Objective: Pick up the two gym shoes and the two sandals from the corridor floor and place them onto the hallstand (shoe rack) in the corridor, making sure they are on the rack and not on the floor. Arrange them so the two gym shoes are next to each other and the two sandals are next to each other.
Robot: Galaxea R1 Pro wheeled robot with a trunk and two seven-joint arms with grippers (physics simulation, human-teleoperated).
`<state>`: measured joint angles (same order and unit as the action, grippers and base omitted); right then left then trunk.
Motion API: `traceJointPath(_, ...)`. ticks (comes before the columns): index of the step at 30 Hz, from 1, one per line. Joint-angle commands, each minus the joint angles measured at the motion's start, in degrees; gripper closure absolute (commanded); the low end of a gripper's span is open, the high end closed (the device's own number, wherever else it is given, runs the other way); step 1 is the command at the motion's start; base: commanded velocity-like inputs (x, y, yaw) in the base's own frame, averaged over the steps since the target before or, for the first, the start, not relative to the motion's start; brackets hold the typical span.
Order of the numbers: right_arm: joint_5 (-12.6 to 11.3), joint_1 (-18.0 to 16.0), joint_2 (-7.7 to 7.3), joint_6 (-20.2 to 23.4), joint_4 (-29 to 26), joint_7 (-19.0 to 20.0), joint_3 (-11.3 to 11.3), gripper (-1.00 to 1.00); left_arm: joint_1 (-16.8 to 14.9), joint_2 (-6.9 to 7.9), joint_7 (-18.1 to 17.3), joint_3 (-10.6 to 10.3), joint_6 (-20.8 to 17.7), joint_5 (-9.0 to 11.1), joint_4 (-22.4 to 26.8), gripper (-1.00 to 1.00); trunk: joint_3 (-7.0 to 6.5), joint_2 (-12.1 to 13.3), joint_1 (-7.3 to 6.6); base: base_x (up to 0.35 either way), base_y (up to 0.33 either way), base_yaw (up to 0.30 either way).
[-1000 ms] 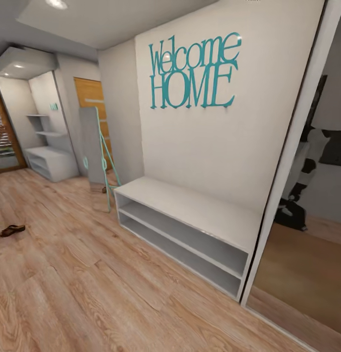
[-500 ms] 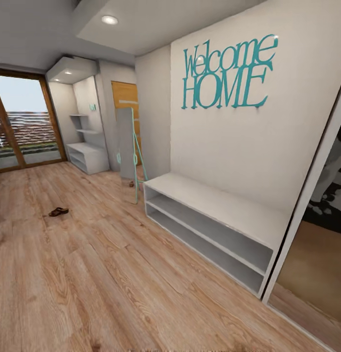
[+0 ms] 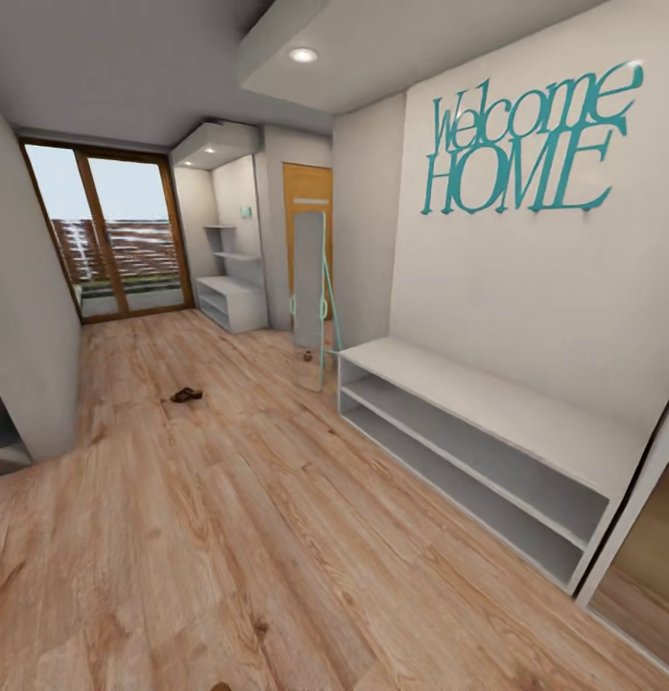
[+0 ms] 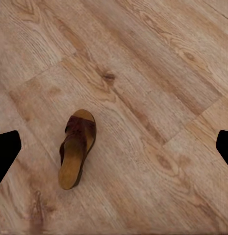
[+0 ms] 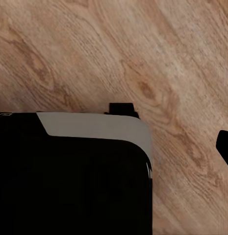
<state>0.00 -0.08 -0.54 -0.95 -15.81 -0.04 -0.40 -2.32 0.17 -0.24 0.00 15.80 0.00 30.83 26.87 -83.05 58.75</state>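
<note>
The head camera has been turned to the left since the earlier pictures: the teal lettering and the white bench below it are now seen further right. A glass door at the far end of the corridor, only partly seen earlier, is now seen whole. One sandal lies on the floor at middle distance, left of the standing mirror. The hallstand is seen far away, right of the glass door.

In the left wrist view another sandal is seen lying flat on the floor, between the two dark tips of the left jaws, which stand wide apart and hold nothing. In the right wrist view a dark body with a grey edge is seen over the floor; the state of the right jaws cannot be told.
</note>
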Motion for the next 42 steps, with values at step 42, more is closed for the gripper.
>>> traceJointPath(42,0.09,-7.2,0.18,22.84,-20.28,-0.2,0.14,-1.0,-16.97,-1.07,-1.41,0.08,-18.58,-0.1,3.45,-1.0,0.06,-0.03,-0.02,-0.007,0.018,0.009)
